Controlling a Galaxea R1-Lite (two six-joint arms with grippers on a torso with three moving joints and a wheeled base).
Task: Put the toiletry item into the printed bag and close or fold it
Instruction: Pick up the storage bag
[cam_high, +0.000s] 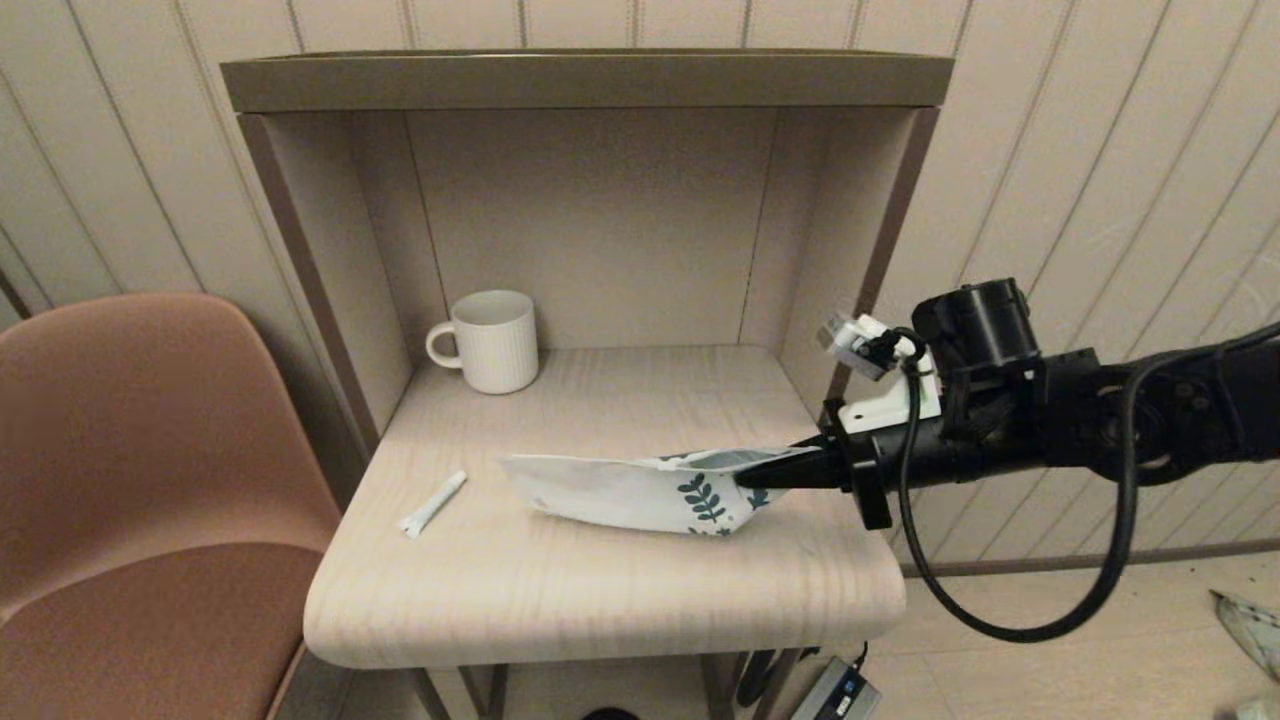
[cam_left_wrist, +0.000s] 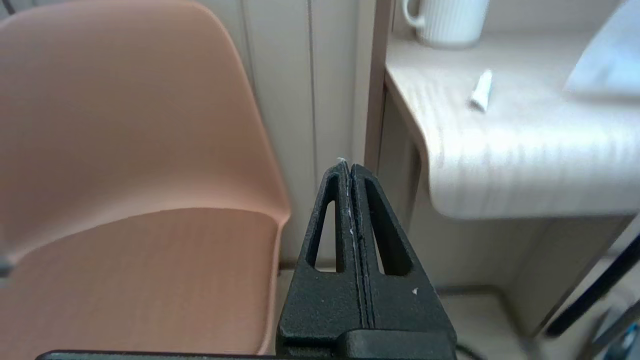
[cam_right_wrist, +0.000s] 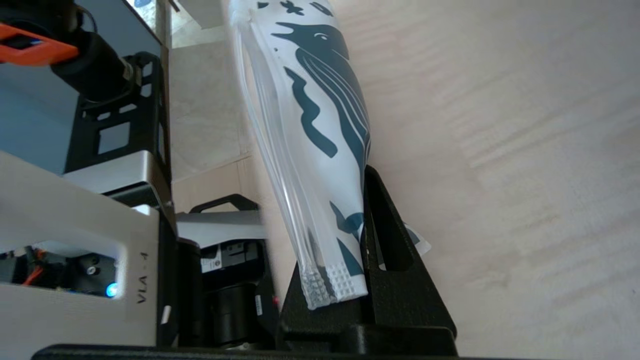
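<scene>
Nearest the robot, off the tabletop's (cam_high: 600, 600) left front corner and beside the chair (cam_high: 150, 480), the left pincer (cam_left_wrist: 348, 167) is moving low with its fingers pressed together on nothing. On the tabletop's left front area lies the toiletry item (cam_high: 432, 503), alone, well apart from the printed bag (cam_high: 640, 490). Right of it, the right pincer (cam_high: 775, 472) is clamped on the bag's printed zip end, lifting that end while the plain end rests on the wood. Likely risks: the one-sided grip could let the soft pouch sag or slip, and its mouth appears only partly open, so the tube may not enter without a second hold. Clear surface separates tube and bag; the rounded front edge lies close to both. Farther back stands a mug (cam_high: 490, 340), and the cabinet's side walls (cam_high: 340, 280) confine arm movement.
</scene>
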